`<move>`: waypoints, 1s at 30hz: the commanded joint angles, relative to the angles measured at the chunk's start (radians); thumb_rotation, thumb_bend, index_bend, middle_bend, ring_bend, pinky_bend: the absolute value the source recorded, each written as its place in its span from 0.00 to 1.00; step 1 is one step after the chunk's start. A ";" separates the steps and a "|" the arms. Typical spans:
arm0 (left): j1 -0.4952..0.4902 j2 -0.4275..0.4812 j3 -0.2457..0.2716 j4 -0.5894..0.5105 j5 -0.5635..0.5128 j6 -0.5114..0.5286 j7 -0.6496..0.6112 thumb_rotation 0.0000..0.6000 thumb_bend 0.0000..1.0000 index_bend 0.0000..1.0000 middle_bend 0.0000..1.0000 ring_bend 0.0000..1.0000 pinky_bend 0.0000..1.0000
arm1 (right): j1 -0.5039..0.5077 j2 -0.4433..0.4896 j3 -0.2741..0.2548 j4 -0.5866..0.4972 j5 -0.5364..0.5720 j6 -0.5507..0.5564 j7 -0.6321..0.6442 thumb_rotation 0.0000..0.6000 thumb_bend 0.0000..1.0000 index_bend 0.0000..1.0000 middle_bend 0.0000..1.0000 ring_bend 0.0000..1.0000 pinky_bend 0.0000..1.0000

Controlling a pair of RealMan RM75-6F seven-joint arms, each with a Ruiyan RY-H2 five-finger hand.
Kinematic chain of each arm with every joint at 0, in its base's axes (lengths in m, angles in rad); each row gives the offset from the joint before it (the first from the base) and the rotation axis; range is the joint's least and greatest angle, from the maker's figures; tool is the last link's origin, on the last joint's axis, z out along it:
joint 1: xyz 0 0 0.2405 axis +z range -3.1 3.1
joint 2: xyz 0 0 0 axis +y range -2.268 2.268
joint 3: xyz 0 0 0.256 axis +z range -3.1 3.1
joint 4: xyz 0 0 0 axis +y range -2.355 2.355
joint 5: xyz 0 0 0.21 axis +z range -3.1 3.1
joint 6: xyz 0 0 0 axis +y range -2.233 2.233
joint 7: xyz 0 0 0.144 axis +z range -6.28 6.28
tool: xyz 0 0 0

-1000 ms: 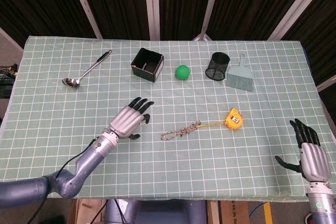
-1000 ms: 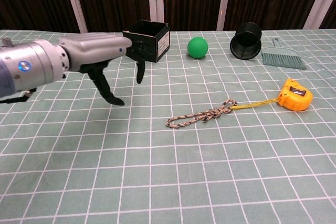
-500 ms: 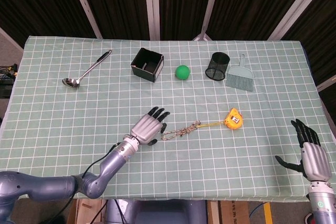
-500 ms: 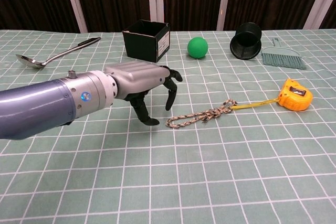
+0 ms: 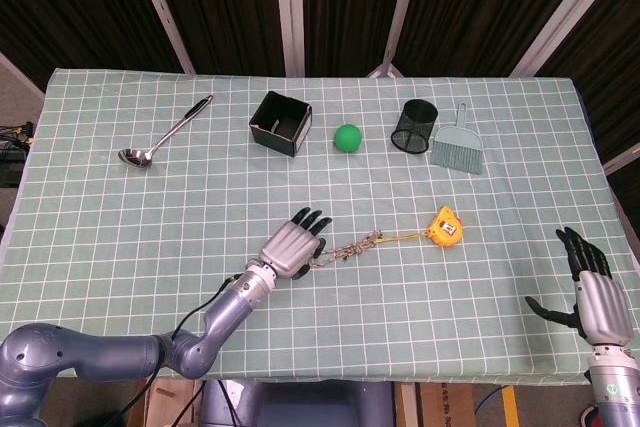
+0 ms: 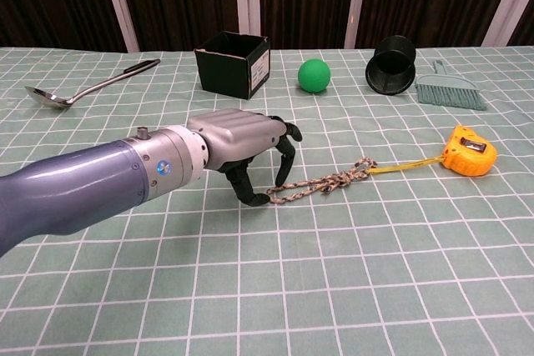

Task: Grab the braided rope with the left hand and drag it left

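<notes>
1. The braided rope's (image 6: 319, 183) near end is hidden under the left hand (image 5: 294, 245) — contact cannot be told.
2. The rope lies mid-table, long axis from 8 to 2 o'clock, its far end toward the yellow tape measure (image 5: 446, 226).
3. Left hand palm-down, fingers (image 6: 288, 149) arched apart, grasping nothing visible; right hand (image 5: 594, 297) splayed — released — at the table's 4 o'clock edge.

Braided rope (image 6: 321, 183) lies between robot hand (image 6: 246, 146) and tape measure (image 6: 468, 149).
</notes>
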 commanded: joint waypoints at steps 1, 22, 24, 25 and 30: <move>-0.003 -0.005 0.004 0.007 -0.004 -0.001 -0.002 1.00 0.40 0.51 0.07 0.00 0.00 | 0.000 0.001 -0.001 -0.001 0.000 0.000 0.000 1.00 0.19 0.00 0.00 0.00 0.00; -0.017 -0.029 0.026 0.045 -0.012 0.003 -0.023 1.00 0.45 0.54 0.07 0.00 0.00 | -0.001 0.003 -0.002 -0.008 -0.001 -0.004 0.004 1.00 0.19 0.00 0.00 0.00 0.00; -0.016 -0.031 0.028 0.046 -0.012 0.005 -0.025 1.00 0.46 0.55 0.07 0.00 0.00 | -0.001 0.004 -0.002 -0.008 -0.001 -0.003 0.005 1.00 0.19 0.00 0.00 0.00 0.00; -0.016 -0.032 0.028 0.047 -0.012 0.006 -0.026 1.00 0.47 0.55 0.07 0.00 0.00 | -0.001 0.004 -0.002 -0.008 -0.001 -0.003 0.005 1.00 0.19 0.00 0.00 0.00 0.00; -0.016 -0.032 0.030 0.049 -0.014 0.008 -0.026 1.00 0.51 0.55 0.07 0.00 0.00 | -0.002 0.004 -0.003 -0.011 -0.002 -0.004 0.007 1.00 0.19 0.00 0.00 0.00 0.00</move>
